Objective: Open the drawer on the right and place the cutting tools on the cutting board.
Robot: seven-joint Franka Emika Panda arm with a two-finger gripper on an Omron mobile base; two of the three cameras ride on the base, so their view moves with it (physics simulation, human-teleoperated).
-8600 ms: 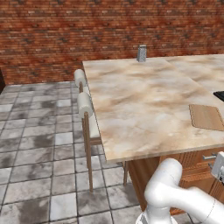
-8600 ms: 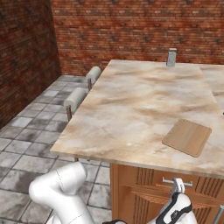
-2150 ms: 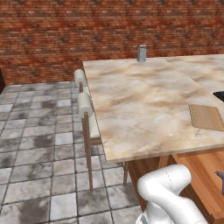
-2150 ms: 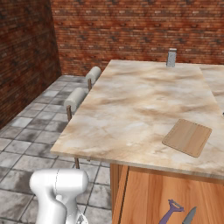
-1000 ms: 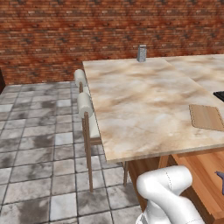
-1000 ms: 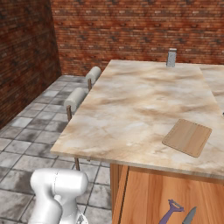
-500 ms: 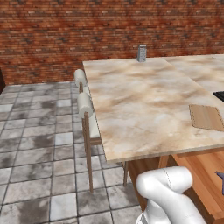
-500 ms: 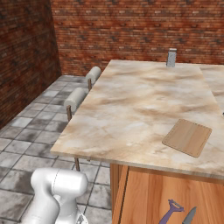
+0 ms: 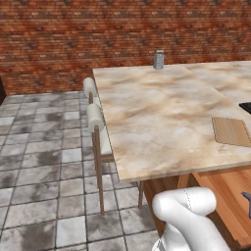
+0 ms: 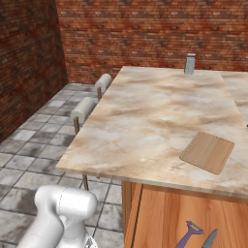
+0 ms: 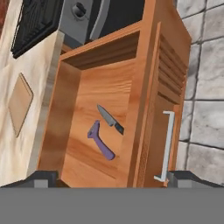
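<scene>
Marbled counter point(image 10: 145, 116) carries the cutting board point(image 10: 208, 152) at centre right. Below, the drawer point(image 11: 109, 87) stands pulled open, holding the purple tool point(image 11: 101, 142) beside the knife point(image 11: 110, 119) mid-frame. End effector point(image 11: 112, 178) fingertips spread wide, empty.

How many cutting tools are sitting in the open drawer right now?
2. The purple forked-handled tool lies on the drawer floor; the knife lies just beside it, nearer the ribbed front. No others visible.
</scene>
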